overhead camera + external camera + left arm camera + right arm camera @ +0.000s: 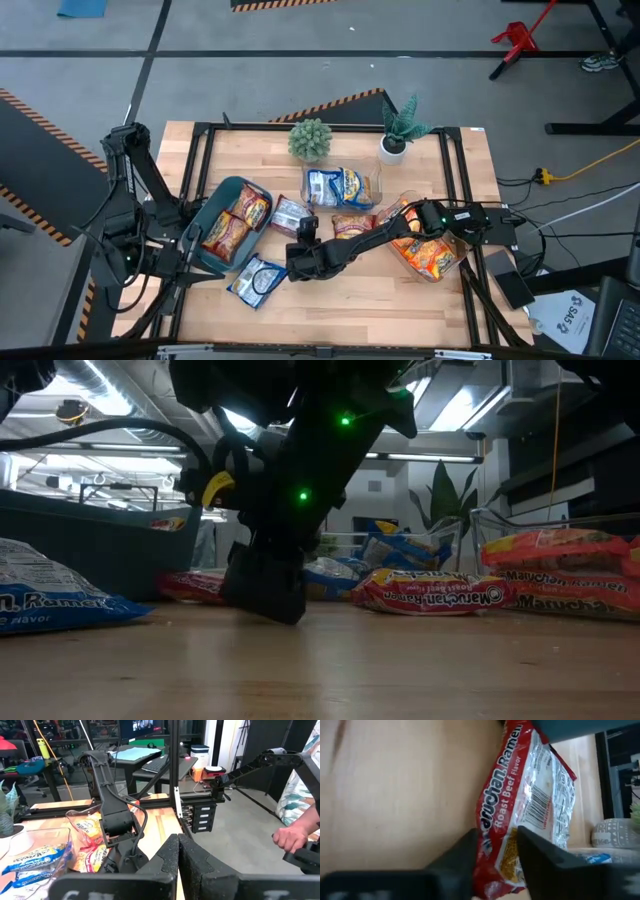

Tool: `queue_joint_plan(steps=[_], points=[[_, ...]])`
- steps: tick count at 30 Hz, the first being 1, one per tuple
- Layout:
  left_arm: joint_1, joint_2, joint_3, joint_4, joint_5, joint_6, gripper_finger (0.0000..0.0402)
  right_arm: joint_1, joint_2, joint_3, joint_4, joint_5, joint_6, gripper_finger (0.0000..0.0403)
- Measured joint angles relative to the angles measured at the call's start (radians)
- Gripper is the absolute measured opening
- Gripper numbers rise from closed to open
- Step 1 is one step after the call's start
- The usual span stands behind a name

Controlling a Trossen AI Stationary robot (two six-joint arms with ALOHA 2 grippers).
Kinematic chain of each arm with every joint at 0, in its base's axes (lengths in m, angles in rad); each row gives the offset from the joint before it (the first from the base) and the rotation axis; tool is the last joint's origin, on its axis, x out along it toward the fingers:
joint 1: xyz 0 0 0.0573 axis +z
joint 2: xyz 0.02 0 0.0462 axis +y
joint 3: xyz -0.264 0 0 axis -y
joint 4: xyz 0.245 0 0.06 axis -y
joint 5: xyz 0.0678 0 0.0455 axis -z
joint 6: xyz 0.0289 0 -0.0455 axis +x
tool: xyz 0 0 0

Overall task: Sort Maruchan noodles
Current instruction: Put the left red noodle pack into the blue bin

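Maruchan packets lie about the wooden table. A red-brown roast beef packet lies flat just beyond my right gripper, and it also shows in the right wrist view. My right gripper is open and points down, low at the table, with its fingers over the packet's near end. A blue-and-white packet lies near the front, and another red-brown one lies under my right arm. My left gripper is shut and empty at the table's left edge, beside the teal bin. My right gripper stands with its fingertips at the near end of the roast beef packet, pointing down from above. I cannot tell whether the fingers touch the packet. The packet lies flat on the table.
The teal bin holds orange-yellow packets. One clear tub holds blue packets, and another at the right holds orange ones. Two potted plants stand at the far edge. A person's hand shows beyond the table.
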Motion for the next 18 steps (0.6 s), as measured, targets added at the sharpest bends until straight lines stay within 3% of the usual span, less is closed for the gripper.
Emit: queue_joint_plan(steps=[5, 10, 18], points=[[0.000, 0.000, 0.000, 0.000, 0.001, -0.002, 0.0000, 0.000, 0.001, 0.000, -0.005, -0.004, 0.050, 0.0019], [0.000, 0.000, 0.000, 0.000, 0.001, -0.002, 0.0000, 0.011, 0.008, 0.041, -0.056, -0.009, 0.118, 0.0011], [0.000, 0.000, 0.000, 0.000, 0.001, -0.002, 0.0000, 0.043, 0.013, 0.241, -0.236, -0.154, 0.192, 0.0000]])
